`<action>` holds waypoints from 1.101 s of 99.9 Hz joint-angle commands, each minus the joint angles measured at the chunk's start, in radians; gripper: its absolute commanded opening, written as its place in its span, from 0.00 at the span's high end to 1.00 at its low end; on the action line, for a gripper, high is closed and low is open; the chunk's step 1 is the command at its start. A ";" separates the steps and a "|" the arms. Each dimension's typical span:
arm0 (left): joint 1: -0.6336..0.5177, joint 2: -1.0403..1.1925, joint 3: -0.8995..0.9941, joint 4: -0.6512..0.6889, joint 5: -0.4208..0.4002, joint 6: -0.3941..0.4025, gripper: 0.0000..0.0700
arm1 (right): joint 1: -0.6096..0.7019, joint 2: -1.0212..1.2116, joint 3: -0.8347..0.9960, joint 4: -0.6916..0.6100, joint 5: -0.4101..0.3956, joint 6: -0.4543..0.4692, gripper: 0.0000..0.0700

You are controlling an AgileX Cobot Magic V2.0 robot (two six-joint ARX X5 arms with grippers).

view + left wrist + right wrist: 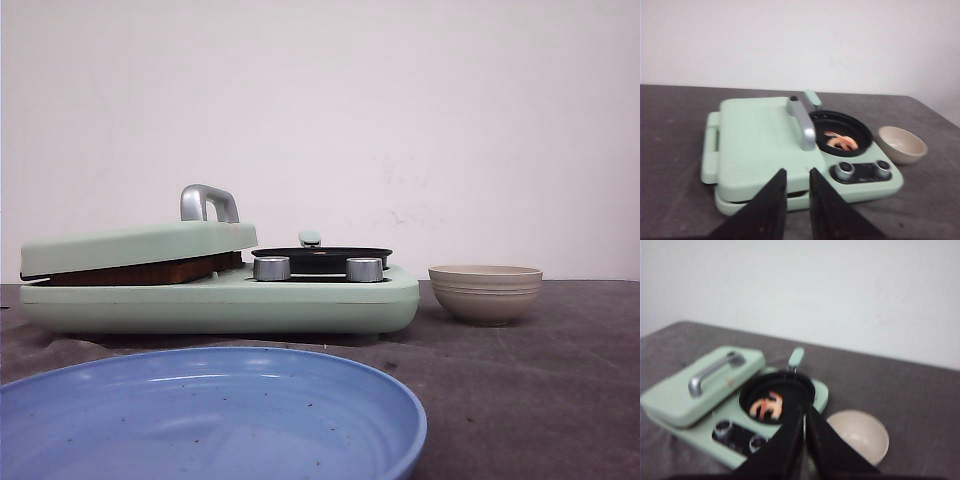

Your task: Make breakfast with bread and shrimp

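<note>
Shrimp (767,407) sat in black pan (841,133); bread (150,270) clamped under press lid (757,137). Left fingers (771,200) slightly apart, right fingers (785,440) nearly closed, both empty. Lift lid by handle (802,122), straight up.

Even, soft light w/ faint shadows; front view sharp, both wrist views blurry, esp. right.

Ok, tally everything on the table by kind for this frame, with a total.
Breakfast cooker: 1
Black pan on the cooker: 1
Shrimp in the pan: 1 small cluster
Bread under the lid: 1 visible edge
Beige bowl: 1
Blue plate: 1
Total: 6
</note>
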 commanded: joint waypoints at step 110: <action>0.000 -0.164 -0.127 0.011 -0.071 -0.095 1.00 | 0.043 -0.478 -0.462 -0.002 0.032 0.141 1.00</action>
